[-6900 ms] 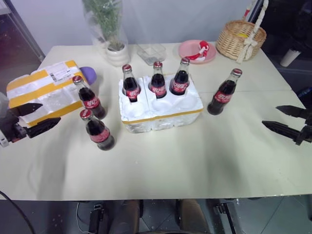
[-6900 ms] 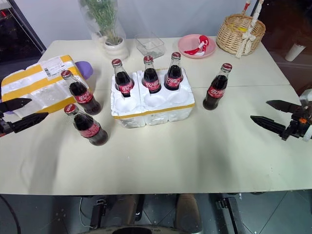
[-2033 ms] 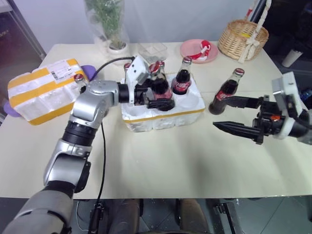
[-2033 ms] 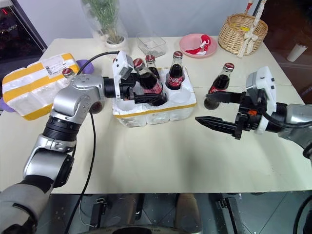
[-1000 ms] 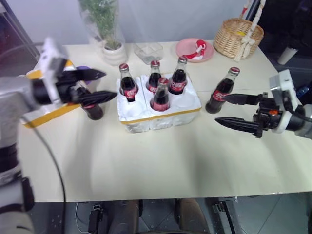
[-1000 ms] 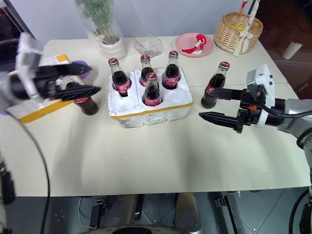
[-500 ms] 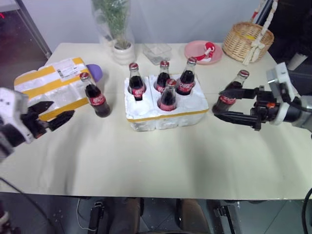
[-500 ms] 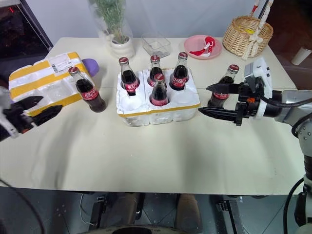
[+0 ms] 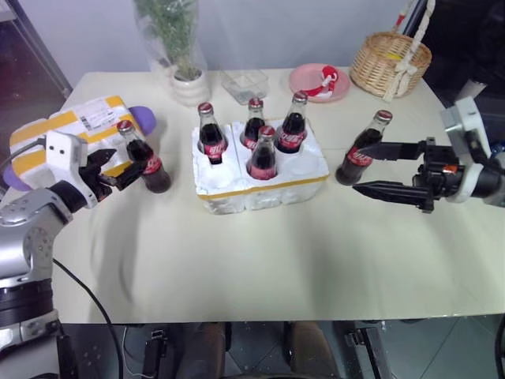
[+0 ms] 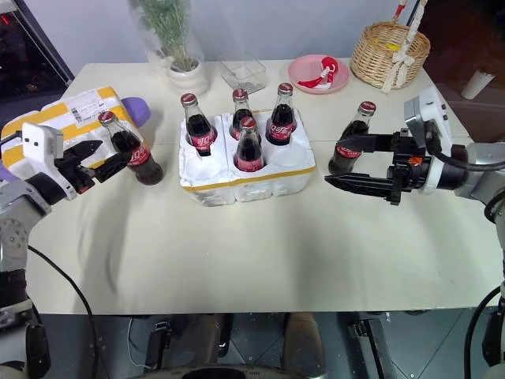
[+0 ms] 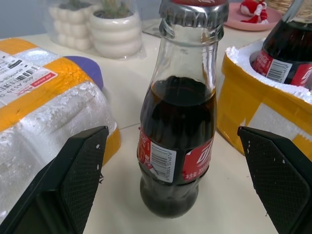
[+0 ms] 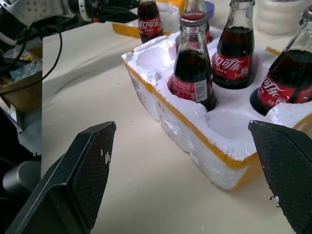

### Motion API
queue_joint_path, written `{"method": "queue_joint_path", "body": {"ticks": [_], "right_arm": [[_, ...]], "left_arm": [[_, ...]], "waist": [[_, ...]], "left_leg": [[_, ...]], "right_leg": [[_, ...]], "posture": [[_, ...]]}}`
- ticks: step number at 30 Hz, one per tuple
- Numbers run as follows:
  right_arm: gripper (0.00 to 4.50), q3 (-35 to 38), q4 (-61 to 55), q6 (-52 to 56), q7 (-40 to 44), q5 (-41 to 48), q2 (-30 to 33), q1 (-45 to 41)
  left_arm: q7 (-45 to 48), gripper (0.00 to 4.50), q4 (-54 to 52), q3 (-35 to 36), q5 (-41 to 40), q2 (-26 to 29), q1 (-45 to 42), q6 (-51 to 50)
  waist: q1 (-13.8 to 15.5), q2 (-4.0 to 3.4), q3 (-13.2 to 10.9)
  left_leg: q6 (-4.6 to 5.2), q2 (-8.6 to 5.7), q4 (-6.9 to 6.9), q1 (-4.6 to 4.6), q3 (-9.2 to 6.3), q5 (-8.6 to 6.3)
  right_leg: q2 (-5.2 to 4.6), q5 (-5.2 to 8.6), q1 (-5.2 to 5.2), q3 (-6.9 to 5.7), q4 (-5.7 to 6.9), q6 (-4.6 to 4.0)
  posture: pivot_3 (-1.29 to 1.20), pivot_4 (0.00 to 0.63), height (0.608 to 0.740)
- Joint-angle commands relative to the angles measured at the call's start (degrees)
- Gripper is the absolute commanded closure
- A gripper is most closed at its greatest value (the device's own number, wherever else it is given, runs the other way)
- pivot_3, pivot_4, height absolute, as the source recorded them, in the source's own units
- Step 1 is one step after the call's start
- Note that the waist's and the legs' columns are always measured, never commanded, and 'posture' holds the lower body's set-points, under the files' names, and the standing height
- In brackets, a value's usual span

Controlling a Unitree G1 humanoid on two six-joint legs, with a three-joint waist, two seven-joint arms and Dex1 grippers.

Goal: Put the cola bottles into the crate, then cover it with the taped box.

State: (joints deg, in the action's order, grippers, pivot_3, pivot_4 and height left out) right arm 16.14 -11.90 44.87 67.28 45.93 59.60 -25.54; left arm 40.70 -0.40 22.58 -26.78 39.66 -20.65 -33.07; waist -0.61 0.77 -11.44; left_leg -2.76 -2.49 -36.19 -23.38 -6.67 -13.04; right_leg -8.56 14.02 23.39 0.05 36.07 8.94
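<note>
A: Left eye view first: where are the cola bottles?

B: Four stand in the crate (image 9: pixel 260 183), the low white foam tray with a yellow band, in the middle of the desk (image 9: pixel 260 260). Three fill its far row and one cola bottle (image 9: pixel 262 155) sits in the near row's middle well. A fifth bottle (image 9: pixel 144 159) stands on the desk to the crate's left, just beside the taped box (image 9: pixel 67 136). The sixth bottle (image 9: pixel 361 150) stands on the desk to the crate's right.

A: And the left pincer?

B: The left pincer (image 9: pixel 120 170) is spread wide, holding nothing. In the left wrist view its black fingers (image 11: pixel 73 175) flank the fifth bottle on either side without touching it.

A: The right one?

B: The right pincer (image 10: pixel 347 162) is also released and empty, pointing toward the crate. Its upper finger reaches in front of the sixth bottle; whether it touches the glass I cannot tell. The right wrist view looks across the crate's near wells.

A: Anything else on the desk?

B: A potted plant (image 9: pixel 183 59), a clear plastic dish (image 9: pixel 245 84), a pink plate (image 9: pixel 319 82) and a wicker basket (image 9: pixel 390 61) along the far edge, well apart from the crate. A purple object (image 9: pixel 142 118) peeks out behind the taped box.
</note>
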Motion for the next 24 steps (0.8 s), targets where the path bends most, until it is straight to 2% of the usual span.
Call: {"method": "queue_joint_path", "body": {"ticks": [1, 9, 14, 16, 19, 24], "right_arm": [[0.00, 2.3, -2.6, 0.3, -0.7, 1.8, 0.3, -0.2], [0.00, 3.3, -4.1, 1.2, -2.3, 3.1, 0.4, 0.3], [0.00, 4.7, -5.2, 1.8, -3.2, 3.9, 0.8, 1.4], [0.00, 5.2, -5.5, 2.0, -3.9, 3.9, 0.8, 1.8], [0.00, 5.7, -5.9, 2.0, -4.5, 3.8, 0.7, 2.3], [0.00, 5.7, -5.9, 1.4, -5.6, 3.4, 0.0, 2.8]], "left_arm": [[1.0, 0.05, 3.2, -3.6, 1.3, -1.1, -3.6, 3.4], [1.6, 0.05, 17.9, -9.3, 5.8, -3.2, -12.3, 9.9], [2.9, 0.05, 22.7, -11.9, 7.8, -3.7, -16.0, 12.2], [3.9, 0.59, 23.5, -12.1, 8.0, -3.3, -16.7, 12.4], [4.9, 1.84, 23.9, -11.9, 8.0, -2.3, -17.3, 12.3], [9.4, 1.81, 18.3, -10.0, 3.7, 0.8, -17.5, 6.6]], "waist": [[0.2, 0.00, 0.0], [-0.2, 0.02, 0.0], [-0.1, 0.02, 0.0], [-0.1, 0.02, 0.0], [-0.1, 0.02, 0.0], [-0.3, 0.04, 0.0]], "left_leg": [[0.00, -0.01, -0.03, 0.00, 0.00, 0.00], [0.00, -0.03, -0.01, 0.00, 0.00, 0.00], [0.00, -0.03, -0.03, 0.00, 0.00, 0.00], [0.00, -0.04, -0.03, 0.00, -0.01, 0.00], [0.00, -0.04, -0.02, 0.00, -0.01, 0.00], [0.00, -0.03, 0.00, -0.01, -0.01, 0.00]], "right_leg": [[-0.01, 0.00, -0.02, 0.00, 0.00, 0.00], [-0.01, -0.01, 0.00, 0.00, 0.01, 0.01], [-0.02, -0.01, -0.02, 0.00, 0.01, 0.01], [-0.01, -0.01, -0.02, 0.00, 0.02, 0.02], [-0.01, -0.01, -0.01, 0.00, 0.02, 0.01], [-0.01, -0.01, 0.01, 0.00, 0.02, 0.02]], "posture": [[0.00, 0.150, 0.737], [0.00, 0.150, 0.737], [0.00, 0.150, 0.737], [0.00, 0.150, 0.737], [0.00, 0.150, 0.737], [0.00, 0.150, 0.737]]}}
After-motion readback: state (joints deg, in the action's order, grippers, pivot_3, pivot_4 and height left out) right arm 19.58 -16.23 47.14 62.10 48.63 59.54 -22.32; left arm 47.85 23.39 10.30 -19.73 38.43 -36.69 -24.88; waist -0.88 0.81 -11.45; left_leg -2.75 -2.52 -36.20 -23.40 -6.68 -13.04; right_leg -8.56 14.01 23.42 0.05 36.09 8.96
